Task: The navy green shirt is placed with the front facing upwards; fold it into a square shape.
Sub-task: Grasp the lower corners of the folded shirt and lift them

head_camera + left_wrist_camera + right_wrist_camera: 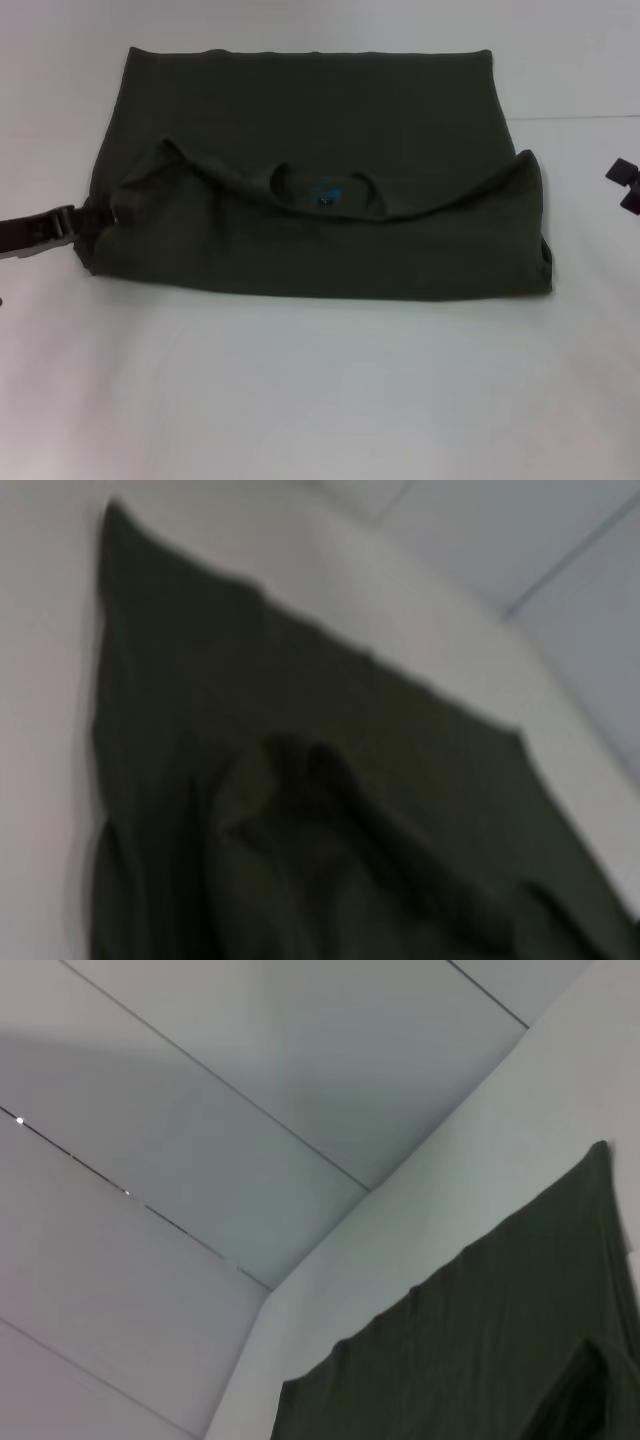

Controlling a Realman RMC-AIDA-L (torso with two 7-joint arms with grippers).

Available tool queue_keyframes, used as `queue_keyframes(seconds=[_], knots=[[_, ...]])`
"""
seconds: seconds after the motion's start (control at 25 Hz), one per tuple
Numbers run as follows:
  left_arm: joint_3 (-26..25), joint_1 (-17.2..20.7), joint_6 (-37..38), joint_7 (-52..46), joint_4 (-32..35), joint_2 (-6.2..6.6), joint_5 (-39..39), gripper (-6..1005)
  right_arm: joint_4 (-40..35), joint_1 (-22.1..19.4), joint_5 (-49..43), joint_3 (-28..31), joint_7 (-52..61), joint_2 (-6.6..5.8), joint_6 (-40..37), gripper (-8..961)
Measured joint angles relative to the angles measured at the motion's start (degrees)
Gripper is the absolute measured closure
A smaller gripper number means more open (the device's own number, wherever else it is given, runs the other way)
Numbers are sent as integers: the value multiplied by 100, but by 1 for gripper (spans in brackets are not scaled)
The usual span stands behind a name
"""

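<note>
Pretty much wide open here. The white table is bare across the whole lower half of the frame, plus a strip along the top. Only thing in the way is the navy green shirt filling the centre, with the left gripper hovering above its left edge.

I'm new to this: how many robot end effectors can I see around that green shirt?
2. The left end effector hovers above the left edge of the navy green shirt. The right end effector sits apart from it, at the picture's right edge, partly out of view.
</note>
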Motion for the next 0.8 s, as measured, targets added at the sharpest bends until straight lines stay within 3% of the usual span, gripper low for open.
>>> queue_keyframes(seconds=[0.12,0.28,0.6,0.8], knots=[[32,-241,12,-102,29,79,641,251,-42,-64,-26,-40,-2,12,-48,7],[53,-332,-310,-82,24,89,776,247,-43,-85,-27,-114,-20,38,-51,7],[259,-346,-987,178,-188,17,804,239,-45,-46,-176,-131,-6,61,-55,7],[574,-349,-1356,188,-255,-112,811,238,-45,-27,-177,-132,-4,72,-56,7]])
